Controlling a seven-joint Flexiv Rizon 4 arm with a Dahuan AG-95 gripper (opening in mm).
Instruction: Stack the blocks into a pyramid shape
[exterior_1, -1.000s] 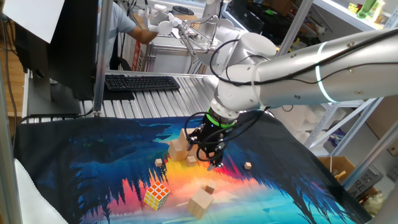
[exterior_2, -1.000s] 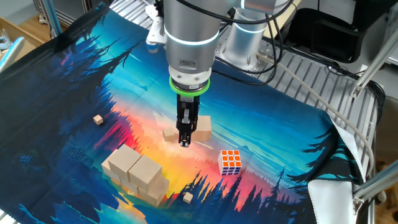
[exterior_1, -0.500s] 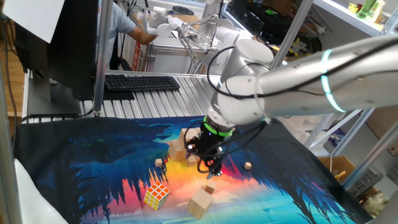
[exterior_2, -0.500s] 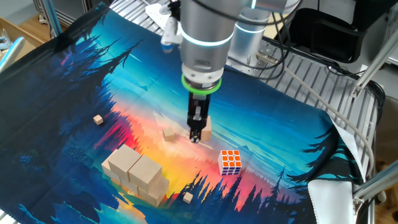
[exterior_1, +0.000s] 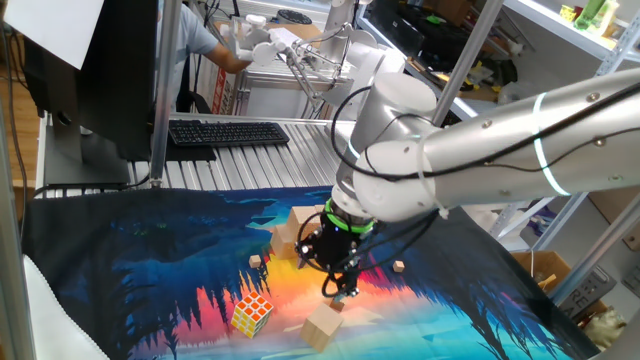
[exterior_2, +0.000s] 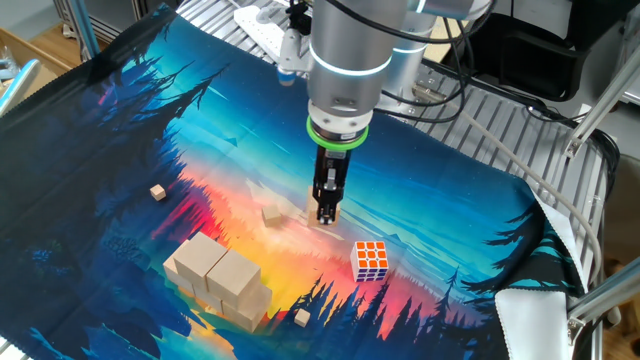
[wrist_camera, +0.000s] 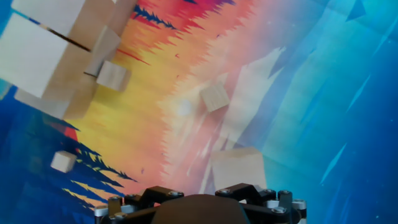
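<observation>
Wooden blocks stacked, end effector open above loose block

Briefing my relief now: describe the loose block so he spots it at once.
Find the mat's orange middle, near the Rubik's cube. The block lies alone by the gripper: plain tan, apart from the stack, far bigger than the tiny cubes nearby.

Forest-sunset cloth bearing wooden blocks, Rubik's cube, tiny cubes.

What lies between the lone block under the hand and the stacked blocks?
A tiny wooden cube about midway, slightly off the direct line, and a second tiny cube right beside the stacked blocks. The hand view shows both, beyond the lone block.
</observation>
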